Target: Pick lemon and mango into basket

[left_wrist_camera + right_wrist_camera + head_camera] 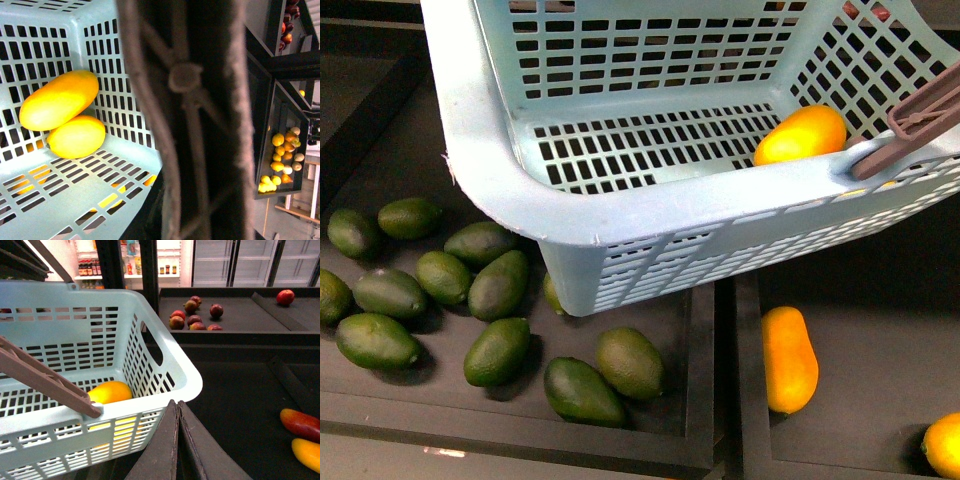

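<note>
The pale blue-green basket hangs tilted above the dark trays. In the left wrist view the elongated mango lies on top of the shorter lemon in a corner of the basket. My left gripper is shut on the brownish handle, which hides most of it. In the front view one orange-yellow fruit shows inside, beside the handle. My right gripper is shut and empty, just outside the basket's rim.
Another elongated orange-yellow fruit lies on the dark tray below the basket, and a rounder one lies at the right edge. Several dark green oval fruits fill the left tray. Red apples and red-yellow fruits lie on trays further off.
</note>
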Controlling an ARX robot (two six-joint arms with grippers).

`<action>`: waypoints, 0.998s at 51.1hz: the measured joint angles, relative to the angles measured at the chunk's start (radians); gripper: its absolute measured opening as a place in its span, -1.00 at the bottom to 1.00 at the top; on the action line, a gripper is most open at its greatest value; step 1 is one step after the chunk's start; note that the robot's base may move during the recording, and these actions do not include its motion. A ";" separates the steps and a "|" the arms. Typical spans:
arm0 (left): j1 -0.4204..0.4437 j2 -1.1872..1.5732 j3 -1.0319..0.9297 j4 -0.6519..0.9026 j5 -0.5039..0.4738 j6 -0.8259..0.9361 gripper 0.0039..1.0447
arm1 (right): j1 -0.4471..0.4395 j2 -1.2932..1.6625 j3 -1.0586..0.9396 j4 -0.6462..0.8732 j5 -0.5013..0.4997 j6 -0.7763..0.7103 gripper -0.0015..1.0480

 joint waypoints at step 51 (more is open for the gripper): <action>0.000 0.000 0.000 0.000 0.000 0.000 -0.92 | 0.000 -0.319 0.000 -0.324 0.000 -0.002 -0.12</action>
